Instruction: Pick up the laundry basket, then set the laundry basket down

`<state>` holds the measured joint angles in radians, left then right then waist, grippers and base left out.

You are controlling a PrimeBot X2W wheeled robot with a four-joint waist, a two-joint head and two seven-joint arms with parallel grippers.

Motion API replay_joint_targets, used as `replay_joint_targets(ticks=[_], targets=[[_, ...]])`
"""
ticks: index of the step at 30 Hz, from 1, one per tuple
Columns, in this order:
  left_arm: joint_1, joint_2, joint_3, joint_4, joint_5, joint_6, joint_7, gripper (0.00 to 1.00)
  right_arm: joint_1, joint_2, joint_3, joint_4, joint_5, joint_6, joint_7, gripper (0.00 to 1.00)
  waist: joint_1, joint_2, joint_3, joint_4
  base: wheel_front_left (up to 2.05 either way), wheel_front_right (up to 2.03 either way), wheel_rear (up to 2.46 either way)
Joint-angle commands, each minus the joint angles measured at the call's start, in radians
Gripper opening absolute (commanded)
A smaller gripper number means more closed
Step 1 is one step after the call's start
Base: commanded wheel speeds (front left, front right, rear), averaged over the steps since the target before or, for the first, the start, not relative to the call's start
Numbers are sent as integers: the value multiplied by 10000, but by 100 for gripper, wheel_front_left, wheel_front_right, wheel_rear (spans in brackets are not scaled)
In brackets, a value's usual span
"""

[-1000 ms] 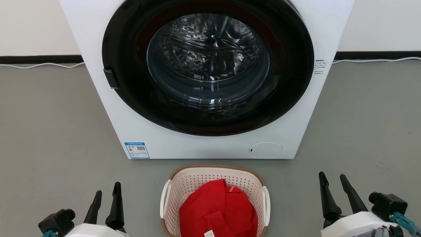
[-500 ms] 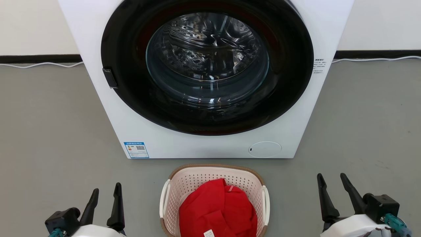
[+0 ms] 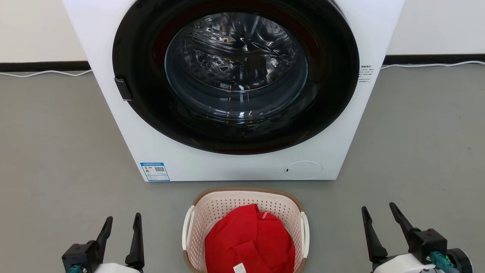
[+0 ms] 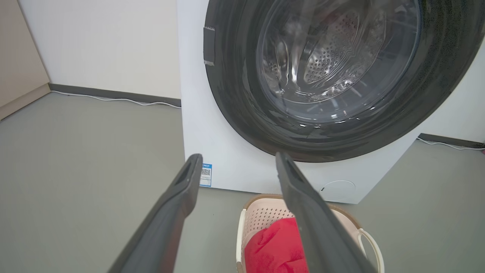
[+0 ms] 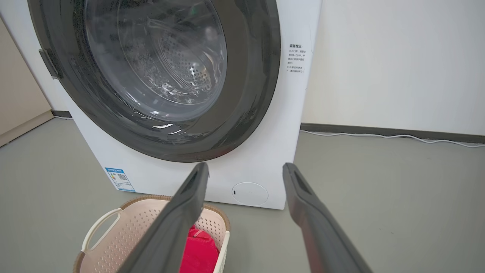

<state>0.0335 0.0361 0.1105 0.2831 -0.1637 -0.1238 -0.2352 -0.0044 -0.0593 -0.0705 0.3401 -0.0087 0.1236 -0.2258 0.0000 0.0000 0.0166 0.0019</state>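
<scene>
Change since earlier: the head camera has shifted a little, so the washer point(image 3: 235, 167) sits slightly further left in its view; that is the camera moving, not the machine. Both arms' wrists have rolled somewhat, while the laundry basket point(image 3: 231, 204) has stayed where it was.
Basket's place: on the grey floor point(image 3: 57, 151) just in front of the washer's base, below its round door point(image 3: 235, 76), not touching the machine. A red garment point(image 3: 250, 239) is heaped inside.
Left side: the left gripper point(image 3: 123, 218) has its jaws spread wide and holds nothing. It is further out from the washer than the basket's far rim, toward the washer's latch point(image 3: 123, 89) side.
Right side: the right gripper point(image 3: 378, 207) is likewise spread and empty, toward the side of the washer's round cap point(image 3: 303, 170).
Key relation: the basket lies between the two, inward of each. The left handle point(image 3: 185, 231) faces the left gripper and the right handle point(image 3: 306, 233) faces the right. Neither is touched.
Long axis: the basket's near end is cut off by the frame, but it runs along the washer's front.
Nearer arm: much alike, with the left perhaps a shade closer to its handle.
Step in hand: probably the approach before the lift.
Next move: likely both arms swinging inward and down to the handles.
</scene>
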Motion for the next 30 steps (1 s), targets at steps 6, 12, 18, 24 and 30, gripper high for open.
replay_joint_targets(ticks=[6, 12, 18, 24, 30], targets=[[-288, 142, 371, -176, 722, -69, -266, 100, -255, -7, 155, -132, -834, 71, -360, 100, 0, 0, 168, -38, 0, 0, 0], [-299, 142, 357, -127, 666, -69, -266, 100, -286, 20, 136, -125, -756, 71, -360, 100, 0, 0, 314, -27, 0, 0, 0], [-481, 141, 209, 75, 513, -69, -266, 100, -531, 44, 164, -1, -663, 71, -360, 100, 0, 0, 813, 0, 0, 0, 0], [-962, 149, 37, 486, 500, -69, -266, 100, -1022, 67, 111, 558, -661, 71, -360, 100, 0, 0, 1546, 22, 0, 0, 0], [-1692, 147, -147, 1009, 465, -69, -266, 100, -1907, 82, 262, 1515, -693, 71, -360, 100, 0, 0, 2414, 6, 0, 0, 0]])
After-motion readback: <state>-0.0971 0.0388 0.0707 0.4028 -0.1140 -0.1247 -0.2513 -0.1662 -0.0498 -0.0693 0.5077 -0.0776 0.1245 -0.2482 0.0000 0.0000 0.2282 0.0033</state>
